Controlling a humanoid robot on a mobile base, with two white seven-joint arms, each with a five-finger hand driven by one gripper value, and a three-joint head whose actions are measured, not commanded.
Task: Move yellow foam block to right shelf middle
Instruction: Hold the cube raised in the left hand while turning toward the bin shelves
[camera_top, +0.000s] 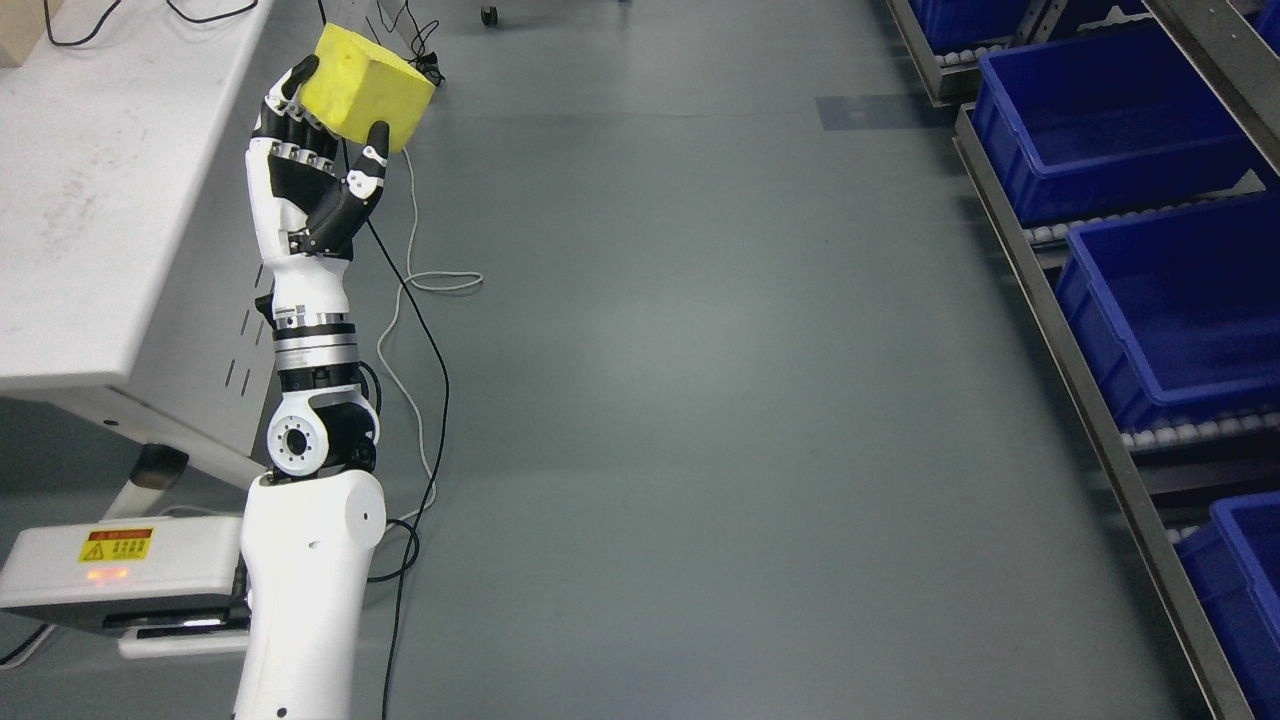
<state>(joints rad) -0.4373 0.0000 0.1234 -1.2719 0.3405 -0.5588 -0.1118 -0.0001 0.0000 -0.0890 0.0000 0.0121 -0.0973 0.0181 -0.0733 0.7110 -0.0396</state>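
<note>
- Pickup looks done: the white-and-black left robot hand (318, 170) has its fingers wrapped around the yellow foam block (367, 86), held up in the air just right of the white counter (90, 200).
- Still left, I'd say: hauling it across the grey floor to the metal shelf with blue plastic bins (1120, 130), well right of the counter.
- Right arm isn't showing.

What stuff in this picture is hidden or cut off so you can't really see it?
- Yellow foam block: its underside and back are hidden by the left hand gripping it, head view.
- Right arm: outside the picture.
- Blue bins on the shelf: cut off by the right edge, so their far sides are unseen.
- White table: cut off by the left edge.
- Yellow warning label: print too small to read.
</note>
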